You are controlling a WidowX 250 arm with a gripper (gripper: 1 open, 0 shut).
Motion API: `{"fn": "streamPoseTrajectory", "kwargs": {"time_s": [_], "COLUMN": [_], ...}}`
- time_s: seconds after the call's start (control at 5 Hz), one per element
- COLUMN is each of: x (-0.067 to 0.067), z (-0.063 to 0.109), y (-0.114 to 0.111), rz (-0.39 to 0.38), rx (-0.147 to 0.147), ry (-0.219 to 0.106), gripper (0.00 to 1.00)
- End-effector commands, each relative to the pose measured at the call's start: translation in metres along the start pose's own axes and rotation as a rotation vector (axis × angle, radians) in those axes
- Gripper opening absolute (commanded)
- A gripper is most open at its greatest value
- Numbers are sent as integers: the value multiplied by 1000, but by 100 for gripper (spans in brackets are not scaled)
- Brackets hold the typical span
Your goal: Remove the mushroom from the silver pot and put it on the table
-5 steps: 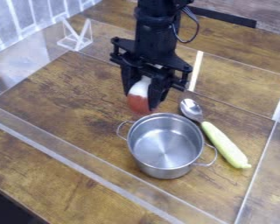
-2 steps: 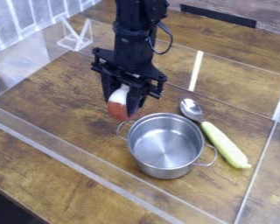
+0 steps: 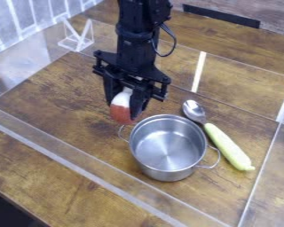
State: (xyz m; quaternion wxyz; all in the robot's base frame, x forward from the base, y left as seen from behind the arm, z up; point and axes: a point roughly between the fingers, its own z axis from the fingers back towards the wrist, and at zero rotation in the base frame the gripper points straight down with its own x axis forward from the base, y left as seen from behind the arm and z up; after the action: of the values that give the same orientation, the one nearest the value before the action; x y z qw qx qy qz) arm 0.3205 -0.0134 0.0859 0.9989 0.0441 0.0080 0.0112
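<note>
While the tool [image 3: 123, 96] pinches the mushroom [image 3: 121, 112], it sits at about ten o'clock of the silver pot [image 3: 169, 151], out of it. Likely placing step; next: lower onto bare worktop [image 3: 61, 111], toward nine o'clock, release.

Shiny metal pot [image 3: 169, 151], 2 metal handles, wood-plank table [image 3: 50, 111], mushroom [image 3: 121, 110] prob. smooth

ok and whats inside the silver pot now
The small round shiny metal pot shows only its bare grey inner wall and floor; no mushroom or other object is visible in it. The near wall's inner face is partly hidden by the rim.
</note>
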Motion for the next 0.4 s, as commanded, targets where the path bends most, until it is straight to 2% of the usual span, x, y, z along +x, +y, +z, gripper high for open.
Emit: {"fn": "streamPoseTrajectory", "kwargs": {"time_s": [0.0, 0.2], "x": [2, 3], "z": [13, 9], "y": [8, 14], "rz": [51, 93], "rx": [-10, -16], "ry": [-59, -64], "gripper": [0, 100]}}
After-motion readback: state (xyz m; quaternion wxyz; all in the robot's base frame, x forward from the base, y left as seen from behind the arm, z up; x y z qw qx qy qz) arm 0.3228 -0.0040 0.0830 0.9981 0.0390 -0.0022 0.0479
